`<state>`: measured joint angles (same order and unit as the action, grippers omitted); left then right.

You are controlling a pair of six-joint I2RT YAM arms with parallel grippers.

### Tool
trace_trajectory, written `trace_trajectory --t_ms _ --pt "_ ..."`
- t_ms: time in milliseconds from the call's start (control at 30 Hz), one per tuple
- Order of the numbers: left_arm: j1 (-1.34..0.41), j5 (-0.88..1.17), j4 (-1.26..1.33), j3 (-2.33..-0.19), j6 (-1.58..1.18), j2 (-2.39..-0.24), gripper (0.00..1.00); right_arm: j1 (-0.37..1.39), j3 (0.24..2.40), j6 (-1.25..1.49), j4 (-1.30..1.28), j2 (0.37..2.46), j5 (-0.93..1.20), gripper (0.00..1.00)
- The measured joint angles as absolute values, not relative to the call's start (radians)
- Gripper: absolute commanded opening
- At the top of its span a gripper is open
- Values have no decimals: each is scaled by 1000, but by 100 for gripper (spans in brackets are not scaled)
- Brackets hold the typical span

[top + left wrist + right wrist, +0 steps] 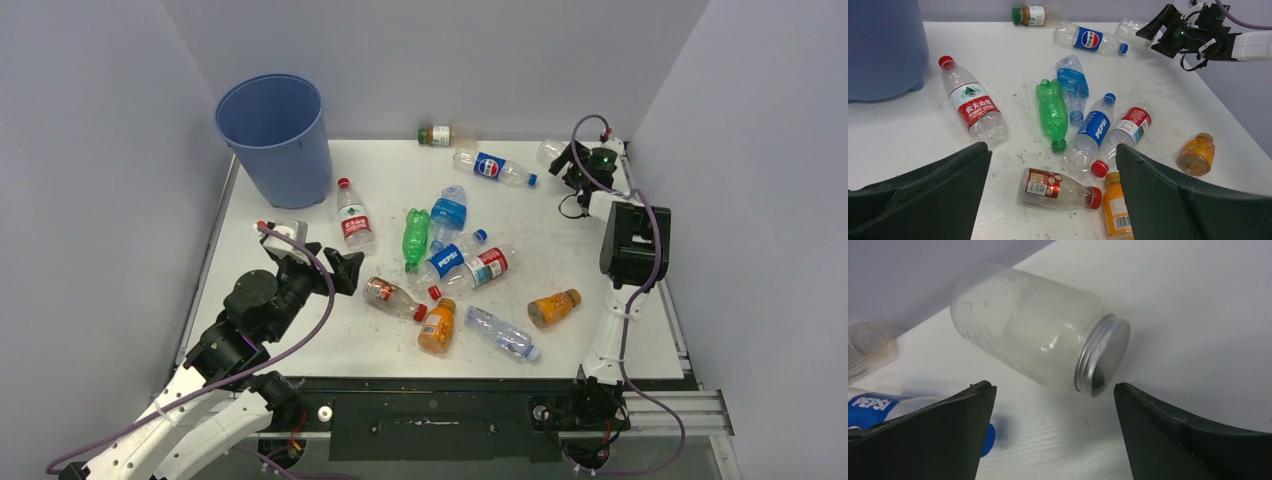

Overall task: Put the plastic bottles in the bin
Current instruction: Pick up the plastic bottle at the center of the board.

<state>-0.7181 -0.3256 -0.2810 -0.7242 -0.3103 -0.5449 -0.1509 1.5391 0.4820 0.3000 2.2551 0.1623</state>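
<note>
Clear plastic, the capped bottle (1033, 340) lies sideways at the worktop's (385, 170) far right corner, just ahead of the right gripper (1053, 390) with its jaws spread and empty, so a pickup seems in hand: advance, close on it, then carry it to the bin (275, 135) at far left.

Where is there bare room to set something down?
Bare: the back strip between the blue bin and the far Pepsi bottle; the right side between that bottle and the stubby orange bottle. Crowded: centre, around the green bottle.
</note>
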Motion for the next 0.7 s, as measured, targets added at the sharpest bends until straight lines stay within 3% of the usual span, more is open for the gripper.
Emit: trace_trajectory --t_ms 433,700 --pt "-716 -285 -279 -724 -310 -545 96 -157 1359 480 344 2127 133 90" --pt "-700 -271 -266 -724 -313 -519 96 -133 1185 578 288 1869 1 90"
